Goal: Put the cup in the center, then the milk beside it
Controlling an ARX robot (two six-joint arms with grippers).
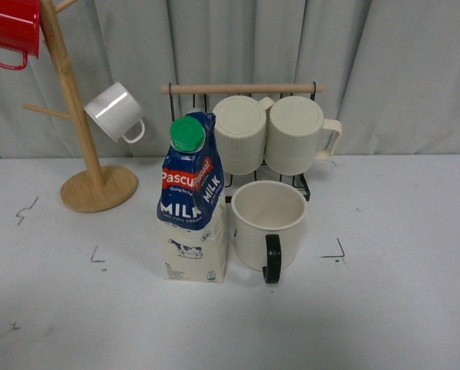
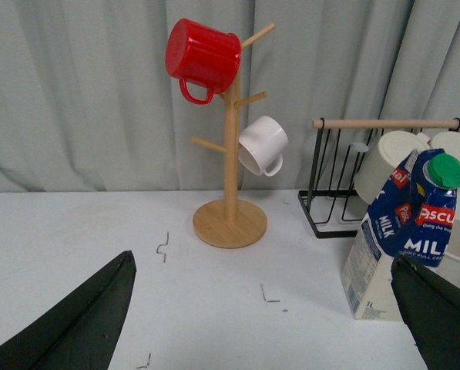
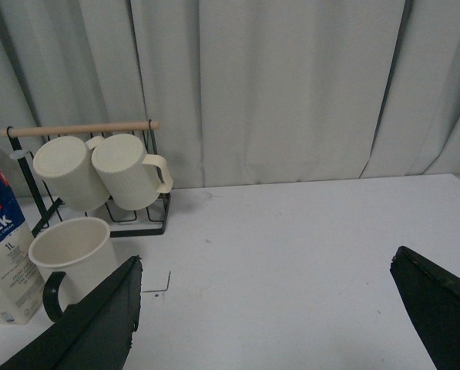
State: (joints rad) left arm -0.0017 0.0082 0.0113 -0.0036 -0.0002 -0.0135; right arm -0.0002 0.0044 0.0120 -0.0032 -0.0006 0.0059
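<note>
Front view is showing the wide cream mug with the black handle (image 1: 269, 223) standing upright inside the patch of white tabletop framed by small black corner marks (image 1: 307, 266), its handle turning toward me. The tall blue-and-cream milk carton with the green round cap (image 1: 193, 202) is standing upright just beside the mug, on my left of it, its long axis vertical; I cannot tell whether the two are touching. Both are sitting in front of the black wire rack with the wooden bar (image 1: 245, 89), where two ribbed cream mugs (image 1: 270, 133) are resting.

I am holding my left gripper (image 2: 260, 308) with its dark fingers spread wide and nothing between them; the carton is lying ahead of it and off to my right. My right gripper (image 3: 264, 312) is likewise gaping and carrying nothing, with the mug and carton ahead and off to my left. Neither arm is appearing in the front view. Judging from this, both placements are looking done, so I am expecting no further grasp.
</note>
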